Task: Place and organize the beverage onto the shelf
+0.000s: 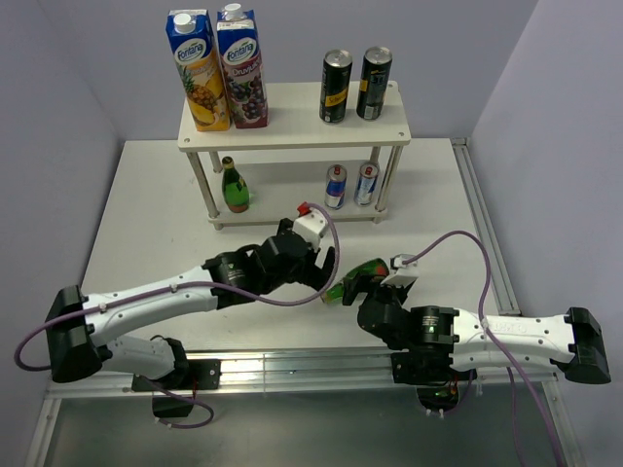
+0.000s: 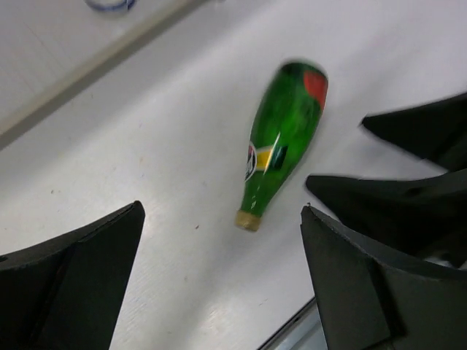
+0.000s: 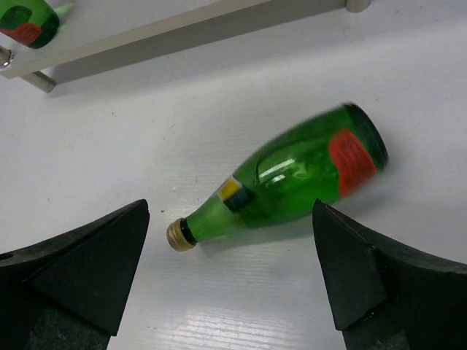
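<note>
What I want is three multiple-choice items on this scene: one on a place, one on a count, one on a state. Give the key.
1. The two dark cans stand where?
A) on the table
B) on the shelf's top board
C) on its lower board

2. How many green bottles show?
A) one
B) two
C) three

3. The green bottle between left gripper and right gripper is:
A) upright
B) clamped in a gripper
C) lying loose on its side

Key:
1 B, they stand beside the juice cartons up top.
2 B, one is upright on the lower board and one is on the table.
3 C, it lies flat, with both grippers open and apart from it.
</note>
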Controlling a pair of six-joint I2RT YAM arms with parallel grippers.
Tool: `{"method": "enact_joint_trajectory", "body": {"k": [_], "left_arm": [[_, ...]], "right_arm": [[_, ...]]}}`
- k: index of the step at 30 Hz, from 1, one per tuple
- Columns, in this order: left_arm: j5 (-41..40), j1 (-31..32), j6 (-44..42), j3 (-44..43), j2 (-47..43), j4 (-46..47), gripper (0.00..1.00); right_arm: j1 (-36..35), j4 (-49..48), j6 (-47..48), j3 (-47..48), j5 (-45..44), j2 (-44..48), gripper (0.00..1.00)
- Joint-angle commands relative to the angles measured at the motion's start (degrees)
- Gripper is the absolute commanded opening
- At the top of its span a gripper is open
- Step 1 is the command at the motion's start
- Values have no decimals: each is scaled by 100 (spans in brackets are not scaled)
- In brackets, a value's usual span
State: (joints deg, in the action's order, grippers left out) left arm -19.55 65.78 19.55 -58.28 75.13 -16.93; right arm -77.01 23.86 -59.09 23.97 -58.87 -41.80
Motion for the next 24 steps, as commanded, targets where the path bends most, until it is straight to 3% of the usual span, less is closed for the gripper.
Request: {"method": "enact_joint_trajectory", "body": {"k": [1, 5, 13, 18, 24], "left_arm": [[11, -4, 426, -455, -218, -258, 96], [188, -21, 584, -289, 25, 216, 98], [416, 373, 3507, -1193, 1275, -196, 94], [146, 777, 4504, -1984, 1759, -1654, 94], [30, 1033, 5321, -1837, 1303, -2366, 96]], "right_arm": [[-33, -145, -85, 20, -186, -39, 100], [-33, -118, -94, 29, -204, -21, 100], [-42, 172, -401, 3, -388, 198, 100], [-42, 102, -314, -234, -415, 892, 100], [-42, 267, -427, -191, -432, 938, 100]]}}
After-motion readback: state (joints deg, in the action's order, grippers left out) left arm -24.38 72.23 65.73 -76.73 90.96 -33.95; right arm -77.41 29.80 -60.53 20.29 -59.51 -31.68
